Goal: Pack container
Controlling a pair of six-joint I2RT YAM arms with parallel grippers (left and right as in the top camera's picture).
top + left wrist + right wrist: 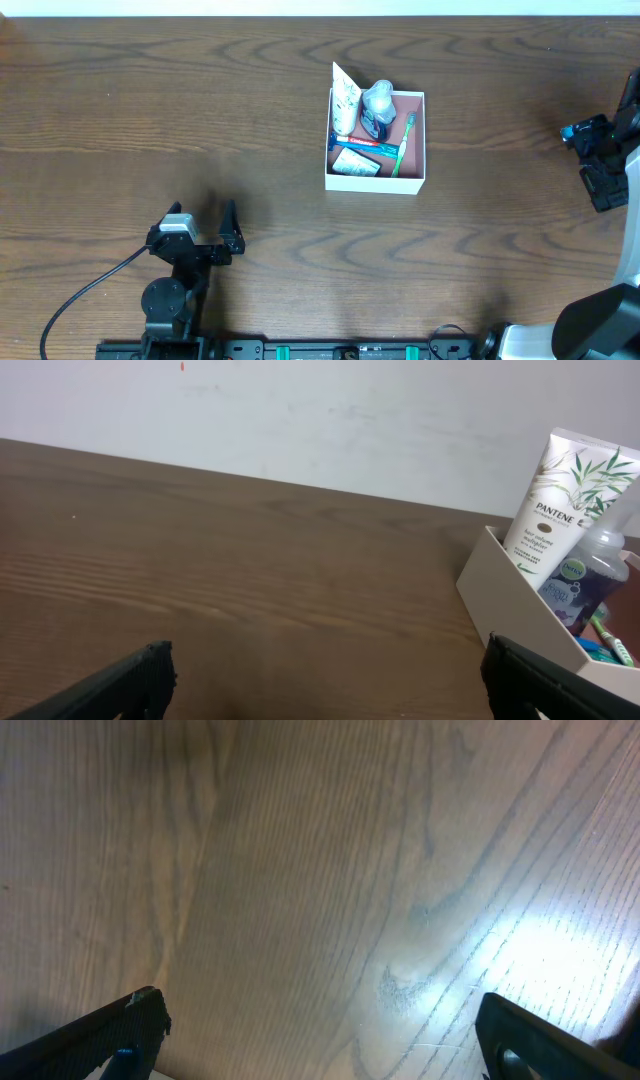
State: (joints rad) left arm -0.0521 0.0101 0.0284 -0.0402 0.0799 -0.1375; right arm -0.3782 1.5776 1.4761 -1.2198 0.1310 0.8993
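Observation:
The container (421,140), a square shallow box with white walls and a pink-brown inside, sits on the table right of centre. It holds a white Pantene tube (346,100), a clear bottle (378,98), a green toothbrush (403,146) and a small green-and-white box (356,162). In the left wrist view the container's wall (520,610) and the tube (560,495) show at the right. My left gripper (220,228) is open and empty at the front left (325,680). My right gripper (590,155) is open and empty at the far right edge, over bare wood (320,1040).
A black cable (85,295) runs from the left arm toward the front left. A white wall (300,410) stands beyond the table's far edge. The arm bases sit along the front edge.

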